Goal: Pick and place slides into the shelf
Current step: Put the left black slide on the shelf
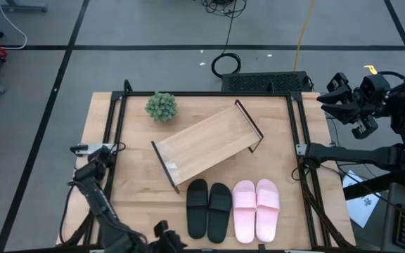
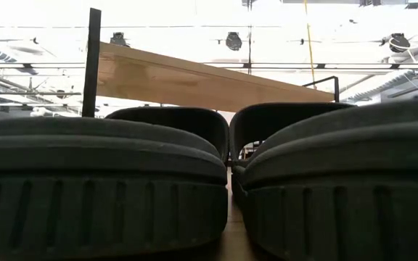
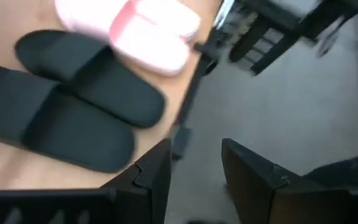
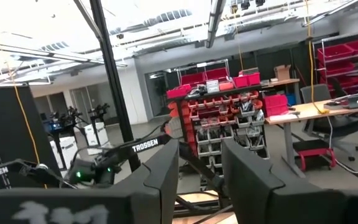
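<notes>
At the table's six-o'clock edge in the high view, you have all four slides lined up side by side, toes toward twelve: the black pair (image 1: pixel 209 209) on the nine-o'clock side, the pink pair (image 1: pixel 256 209) touching them on the three-o'clock side. None sits on the shelf (image 1: pixel 206 145) — it lies just beyond them near the table's centre, skewed, its long axis running from about eight o'clock up to two, with black wire end frames (image 1: pixel 249 126) at each short end. From the low view the two black slides (image 2: pixel 100 188) fill the foreground, and the shelf board (image 2: pixel 209 83) shows behind them.

Your left gripper (image 1: pixel 162 237) is at the six-o'clock edge, just to the nine-o'clock side of the black pair; in its wrist view the fingers (image 3: pixel 154 174) stand parted with nothing between them, the black slides (image 3: pixel 73 106) and pink slides (image 3: pixel 138 31) lying near.

Your right gripper (image 1: pixel 343 95) is raised off the table past the two-o'clock corner; its fingers (image 4: pixel 160 171) are spread apart and empty.

A small green plant (image 1: pixel 161 106) stands at the eleven-o'clock side, apart from the shelf.
</notes>
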Controlling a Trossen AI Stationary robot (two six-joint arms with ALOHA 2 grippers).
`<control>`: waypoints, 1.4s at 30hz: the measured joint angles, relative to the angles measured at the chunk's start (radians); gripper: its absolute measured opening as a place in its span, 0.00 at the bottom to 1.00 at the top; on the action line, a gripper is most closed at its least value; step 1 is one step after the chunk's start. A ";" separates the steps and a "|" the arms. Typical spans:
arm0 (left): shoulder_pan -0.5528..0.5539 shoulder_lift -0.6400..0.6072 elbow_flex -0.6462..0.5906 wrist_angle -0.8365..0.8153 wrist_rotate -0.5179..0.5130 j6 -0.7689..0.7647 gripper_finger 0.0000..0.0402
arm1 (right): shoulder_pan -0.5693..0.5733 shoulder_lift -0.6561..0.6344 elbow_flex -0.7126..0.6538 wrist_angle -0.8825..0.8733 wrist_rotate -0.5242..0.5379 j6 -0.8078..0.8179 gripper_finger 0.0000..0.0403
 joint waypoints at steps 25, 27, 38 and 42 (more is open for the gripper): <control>0.180 0.073 -0.001 -0.069 0.225 0.496 0.24 | 0.000 0.000 0.000 -0.045 -0.001 0.009 0.28; 0.177 0.073 -0.001 -0.097 0.226 0.486 0.25 | 0.000 0.000 0.000 -0.047 -0.017 0.011 0.28; 0.214 0.073 -0.001 0.086 0.091 0.272 0.25 | 0.000 0.000 0.000 -0.075 -0.178 0.059 0.28; 0.230 0.073 -0.001 0.152 0.080 0.240 0.25 | 0.000 0.000 0.000 -0.076 -0.218 0.062 0.28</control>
